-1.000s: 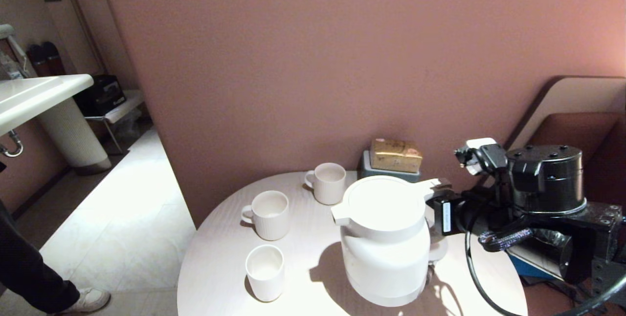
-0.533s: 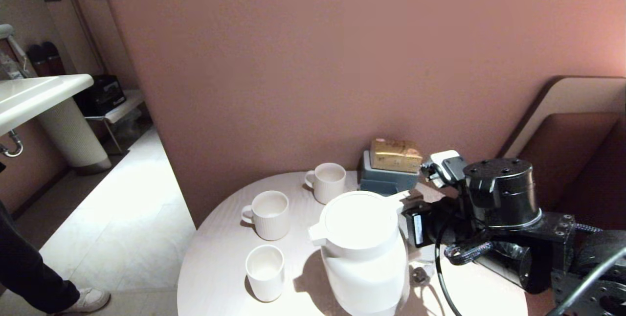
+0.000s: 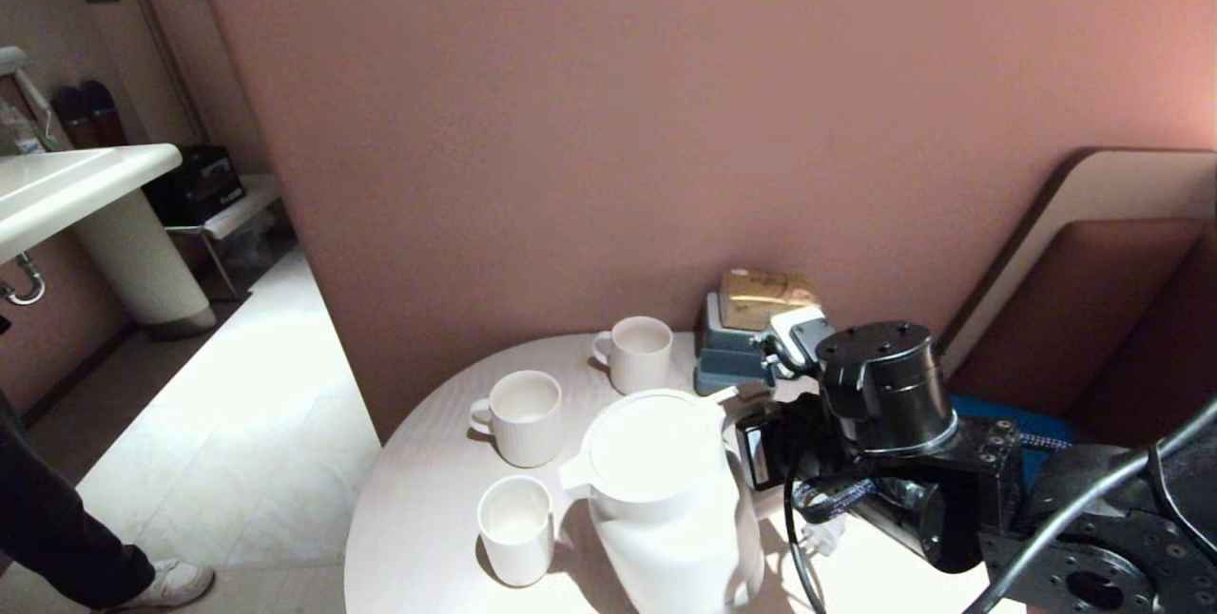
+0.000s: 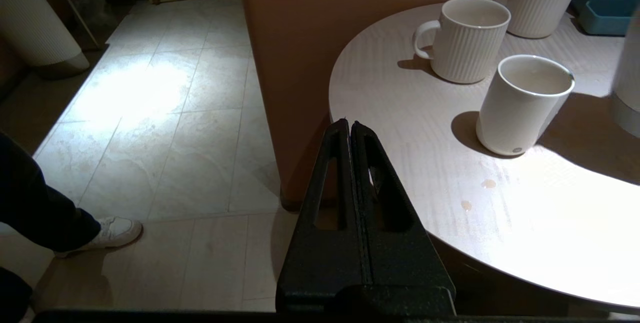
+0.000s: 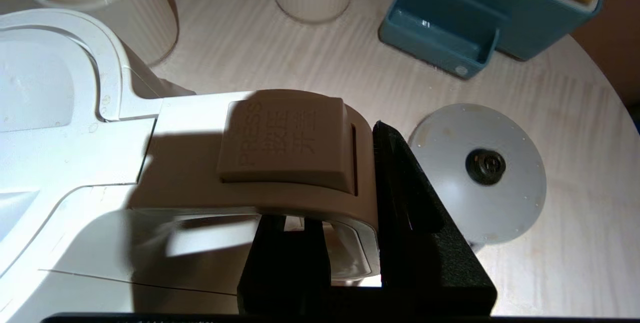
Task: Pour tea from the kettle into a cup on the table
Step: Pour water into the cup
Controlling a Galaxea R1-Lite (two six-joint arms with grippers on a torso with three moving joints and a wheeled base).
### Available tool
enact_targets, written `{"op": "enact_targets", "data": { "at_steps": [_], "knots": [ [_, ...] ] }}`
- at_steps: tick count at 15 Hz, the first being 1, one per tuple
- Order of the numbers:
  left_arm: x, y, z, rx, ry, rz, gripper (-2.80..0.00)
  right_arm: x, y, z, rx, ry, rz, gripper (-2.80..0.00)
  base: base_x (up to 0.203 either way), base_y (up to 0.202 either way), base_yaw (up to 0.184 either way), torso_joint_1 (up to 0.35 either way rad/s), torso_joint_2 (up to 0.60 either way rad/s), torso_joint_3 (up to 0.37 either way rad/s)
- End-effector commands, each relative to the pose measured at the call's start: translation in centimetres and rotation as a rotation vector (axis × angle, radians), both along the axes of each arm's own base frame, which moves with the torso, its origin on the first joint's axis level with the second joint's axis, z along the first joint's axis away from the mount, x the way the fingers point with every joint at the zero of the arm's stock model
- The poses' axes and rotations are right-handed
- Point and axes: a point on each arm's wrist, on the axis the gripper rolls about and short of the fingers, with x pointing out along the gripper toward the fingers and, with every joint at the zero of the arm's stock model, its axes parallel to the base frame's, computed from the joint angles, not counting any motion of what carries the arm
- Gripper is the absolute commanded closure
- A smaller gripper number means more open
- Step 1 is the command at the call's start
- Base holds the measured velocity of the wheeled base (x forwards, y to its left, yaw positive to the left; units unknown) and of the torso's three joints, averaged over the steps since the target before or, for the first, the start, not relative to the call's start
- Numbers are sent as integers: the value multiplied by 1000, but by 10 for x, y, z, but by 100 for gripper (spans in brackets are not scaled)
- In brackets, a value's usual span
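Observation:
My right gripper (image 3: pixel 756 443) is shut on the loop handle of the white kettle (image 3: pixel 656 490) and holds it tilted to the left above the round white table (image 3: pixel 428 519). Its spout points at a smooth handleless cup (image 3: pixel 515 528) just to its left. In the right wrist view the gripper (image 5: pixel 340 178) clamps the handle below the beige press button. Two ribbed mugs (image 3: pixel 523 416) (image 3: pixel 639 354) stand farther back. The tea is hidden. My left gripper (image 4: pixel 349 125) is shut and empty, parked off the table's left edge over the floor.
The kettle's grey round base (image 5: pixel 477 173) lies bare on the table. A blue tray (image 3: pixel 727 362) with a gold box (image 3: pixel 761 296) sits at the back by the wall. A person's shoe (image 3: pixel 166 584) is on the floor at left. Small drops (image 4: pixel 487 183) lie near the cup.
My right arm has carried the kettle leftward a short way, closer to the handleless cup. The cups have not moved.

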Motion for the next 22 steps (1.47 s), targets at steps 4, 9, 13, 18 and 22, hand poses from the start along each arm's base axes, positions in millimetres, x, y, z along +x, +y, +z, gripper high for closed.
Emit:
{"op": "enact_targets", "data": {
  "at_steps": [4, 9, 13, 18, 22],
  "knots": [
    [0, 0, 0, 0, 3, -1, 0, 4, 9, 0, -10, -4, 5, 0, 0, 0, 0, 0, 0, 0],
    [0, 0, 0, 0, 3, -1, 0, 6, 20, -2, -47, -10, 34, 0, 0, 0, 0, 0, 0, 0],
    [0, 0, 0, 0, 3, -1, 0, 8, 33, -4, -79, -20, 55, 0, 0, 0, 0, 0, 0, 0],
    [0, 0, 0, 0, 3, -1, 0, 11, 34, -3, -126, -40, 56, 0, 0, 0, 0, 0, 0, 0],
    [0, 0, 0, 0, 3, -1, 0, 16, 38, 4, -152, -73, 68, 0, 0, 0, 0, 0, 0, 0]
  ]
}}
